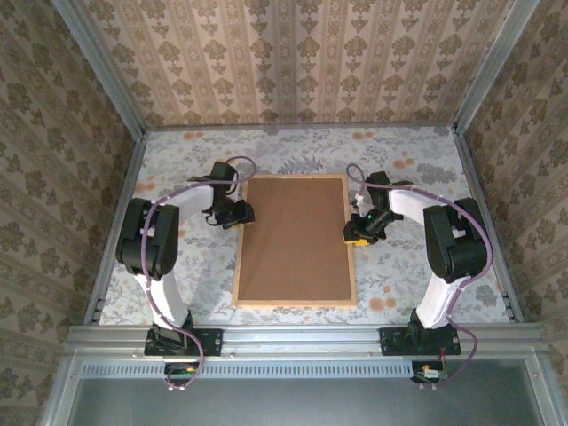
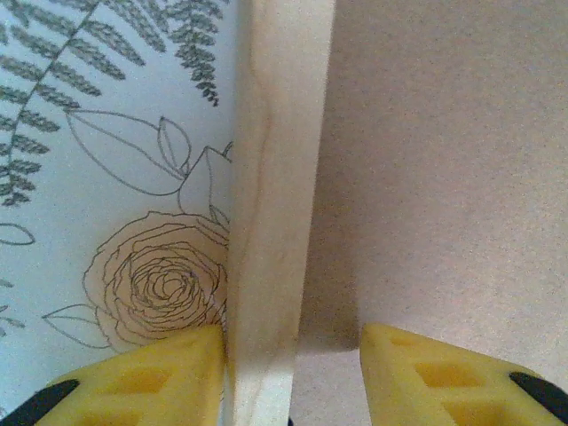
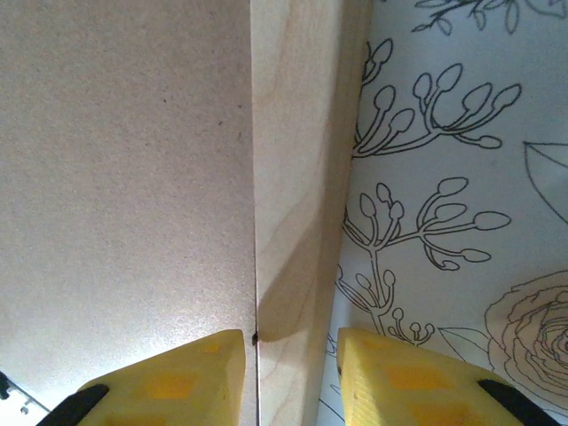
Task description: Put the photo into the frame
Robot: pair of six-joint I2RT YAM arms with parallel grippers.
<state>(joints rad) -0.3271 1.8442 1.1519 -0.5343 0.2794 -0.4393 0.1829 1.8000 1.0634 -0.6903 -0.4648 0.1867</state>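
The frame [image 1: 295, 303] lies back upward in the middle of the floral-print table [image 1: 177, 160], with its brown backing board [image 1: 295, 240] showing. The left gripper [image 1: 241, 213] straddles the frame's left wooden rail near the far corner, jaws released. Its outer finger [image 2: 151, 377] touches the wood, and the inner one hangs apart over the board. The right gripper [image 1: 357, 232] straddles the right rail, its yellow fingers [image 3: 186, 377] part open around both sides.
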